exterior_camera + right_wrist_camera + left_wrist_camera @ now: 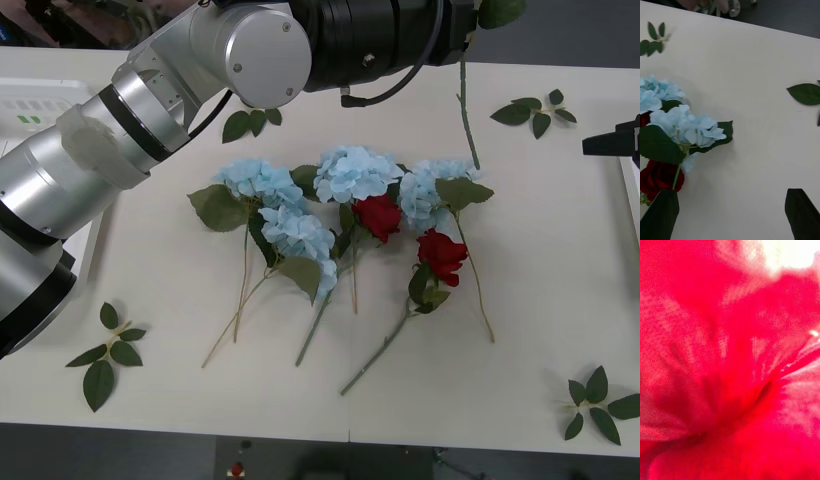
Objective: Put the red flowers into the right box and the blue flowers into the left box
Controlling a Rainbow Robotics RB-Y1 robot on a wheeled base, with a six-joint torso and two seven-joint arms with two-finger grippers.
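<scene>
My left arm reaches across the top of the worktop, its wrist up at the far edge, and a long green stem hangs down from there toward the flowers. Through my left wrist camera I get red petals pressed right up against the lens, so a red rose sits at my left pincer; that pincer is clenched on its stem.

On the worktop's middle lie the blue flowers: four pale hydrangea heads in a loose row, stems pointing toward me. Two red flowers lie among them, one tucked between the centre and right blue heads, the other just beside it, nearer me.

My right pincer hovers released over bare worktop, dark fingers spread apart, both tips well to the right of the flowers.

The left box shows as a white slotted tray behind my left arm. Loose leaf sprigs lie near the corners.
</scene>
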